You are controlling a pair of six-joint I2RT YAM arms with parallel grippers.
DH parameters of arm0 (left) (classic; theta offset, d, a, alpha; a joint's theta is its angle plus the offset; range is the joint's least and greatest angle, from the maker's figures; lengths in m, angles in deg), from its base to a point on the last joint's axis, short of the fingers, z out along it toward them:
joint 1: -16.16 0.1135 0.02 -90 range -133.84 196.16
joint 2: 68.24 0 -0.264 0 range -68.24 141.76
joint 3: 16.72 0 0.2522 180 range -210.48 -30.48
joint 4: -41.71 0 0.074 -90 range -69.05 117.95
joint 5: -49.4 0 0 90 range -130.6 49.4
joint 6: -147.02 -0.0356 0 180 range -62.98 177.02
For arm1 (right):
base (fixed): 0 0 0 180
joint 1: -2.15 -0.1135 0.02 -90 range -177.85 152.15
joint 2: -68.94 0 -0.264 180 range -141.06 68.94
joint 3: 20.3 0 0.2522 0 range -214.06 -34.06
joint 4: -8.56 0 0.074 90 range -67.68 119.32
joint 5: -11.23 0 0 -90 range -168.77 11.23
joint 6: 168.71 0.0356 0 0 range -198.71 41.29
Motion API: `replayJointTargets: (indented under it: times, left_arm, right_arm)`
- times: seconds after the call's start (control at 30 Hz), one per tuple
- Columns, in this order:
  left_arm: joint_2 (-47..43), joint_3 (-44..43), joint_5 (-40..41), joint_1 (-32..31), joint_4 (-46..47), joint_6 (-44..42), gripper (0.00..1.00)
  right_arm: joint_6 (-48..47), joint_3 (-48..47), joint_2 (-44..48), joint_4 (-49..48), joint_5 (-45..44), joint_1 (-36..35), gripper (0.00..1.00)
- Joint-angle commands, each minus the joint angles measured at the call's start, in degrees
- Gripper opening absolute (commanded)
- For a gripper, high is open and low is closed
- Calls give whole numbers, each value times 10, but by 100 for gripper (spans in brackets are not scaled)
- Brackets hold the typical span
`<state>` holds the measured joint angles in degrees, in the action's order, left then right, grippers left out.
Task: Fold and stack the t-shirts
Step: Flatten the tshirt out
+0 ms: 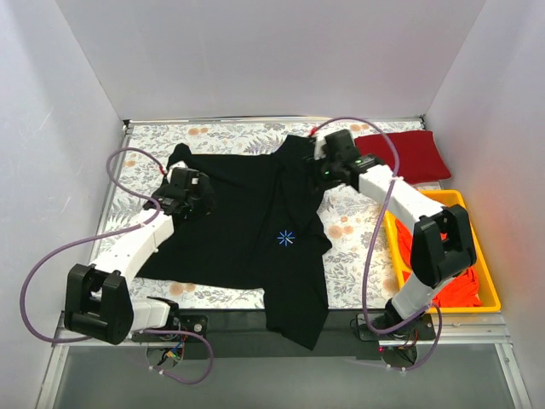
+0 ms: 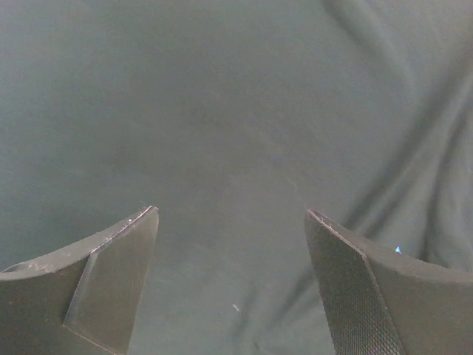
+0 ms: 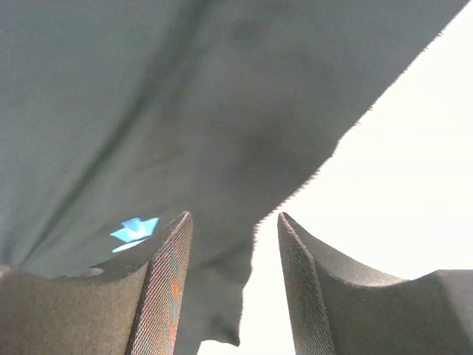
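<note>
Landmark: blue star logo [image 1: 286, 238] on the chest of the black shirt; all places below are taken from it.
Black shirt [image 1: 247, 230]: lies spread flat and loosely creased on the flowered cover [image 1: 353, 256] of the bench [image 1: 213, 319]. The cloth reaches out on every side of the logo. One corner, on the near side of the logo, hangs over the front edge of the bench.
Left claw [image 1: 194, 192]: sits left of the logo and a little farther back, over the shirt's left half. In the left wrist view the claw [image 2: 230, 213] stands wide apart with nothing in it. Only plain black cloth [image 2: 236, 111] shows beyond the fingers [image 2: 111, 274].
Right claw [image 1: 322, 170]: sits beyond the logo and slightly right, at the shirt's far right edge. In the right wrist view the claw [image 3: 235, 216] stands apart and is not clamped. The frayed edge of the black cloth [image 3: 185, 96] crosses the gap, and the logo [image 3: 134, 231] shows just left of the left finger [image 3: 166, 296].
Dark red shirt [image 1: 407, 155]: a folded pad at the far right of the logo, just beyond the bin.
Bin [image 1: 490, 281]: yellow plastic, well to the right of the logo, along the bench's right side.
Orange-red shirts [image 1: 456, 285]: a crumpled heap inside the bin, partly hidden by the right arm.
Cables [image 1: 51, 256]: purple loops, one trailing from each arm.
</note>
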<state>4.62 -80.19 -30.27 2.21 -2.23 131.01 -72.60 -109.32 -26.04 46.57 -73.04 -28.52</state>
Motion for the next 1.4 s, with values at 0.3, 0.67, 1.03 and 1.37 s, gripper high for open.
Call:
replayJointTargets:
  times: [0.3, 0.67, 1.03, 1.37]
  left_arm:
    - [94, 30, -19, -34, 39, 21, 74]
    - [134, 48, -7, -34, 49, 20, 70]
    - [154, 53, -14, -34, 40, 19, 67]
    - [152, 42, -22, -34, 28, 26, 67]
  right_arm:
    - [84, -9, -116, -68, 71, 142, 44]
    - [95, -30, -192, -100, 84, 145, 34]
    - [13, -136, -239, -80, -5, 207, 1]
    - [-32, -239, -286, -58, -91, 211, 8]
